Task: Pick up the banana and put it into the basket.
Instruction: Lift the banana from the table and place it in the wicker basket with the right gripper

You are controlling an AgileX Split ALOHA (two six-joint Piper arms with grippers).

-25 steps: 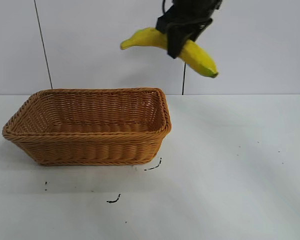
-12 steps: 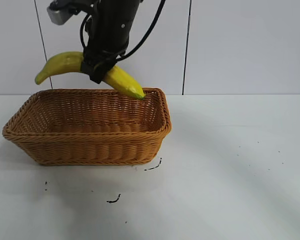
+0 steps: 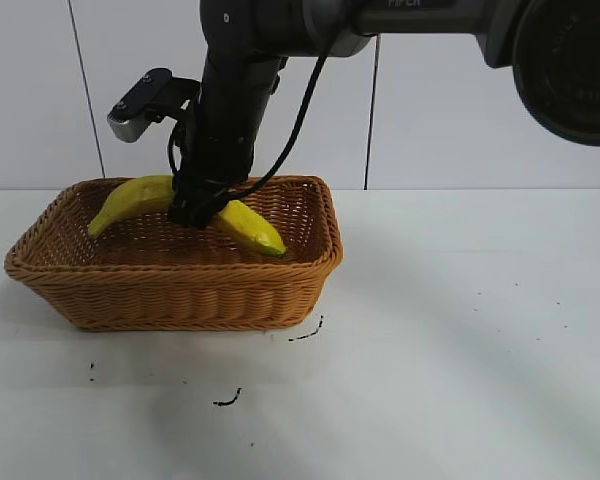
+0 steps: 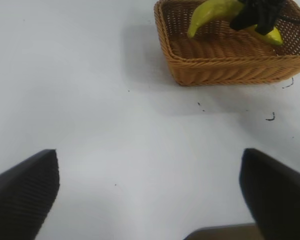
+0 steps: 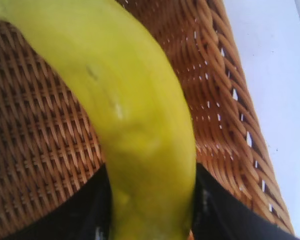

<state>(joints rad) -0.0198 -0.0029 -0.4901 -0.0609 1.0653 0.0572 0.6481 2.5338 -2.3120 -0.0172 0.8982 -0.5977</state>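
Observation:
The yellow banana [image 3: 130,199] hangs inside the tan wicker basket [image 3: 180,295], low between its walls, held at its middle by my right gripper [image 3: 198,211], which is shut on it. In the right wrist view the banana [image 5: 135,115] fills the picture between the black fingers [image 5: 217,210] over the basket's woven floor [image 5: 35,130]. I cannot tell if the banana touches the floor. In the left wrist view the basket [image 4: 230,65] and banana [image 4: 210,12] lie far off. My left gripper [image 4: 150,195] is open and empty above bare table.
The white table [image 3: 460,330] carries small black marks [image 3: 227,400] in front of the basket. A white panelled wall stands behind. The right arm [image 3: 240,90] reaches down over the basket from the upper right.
My right gripper has carried the banana leftward from high right of the basket, then lowered it into the basket. The left gripper's view has no earlier frame.

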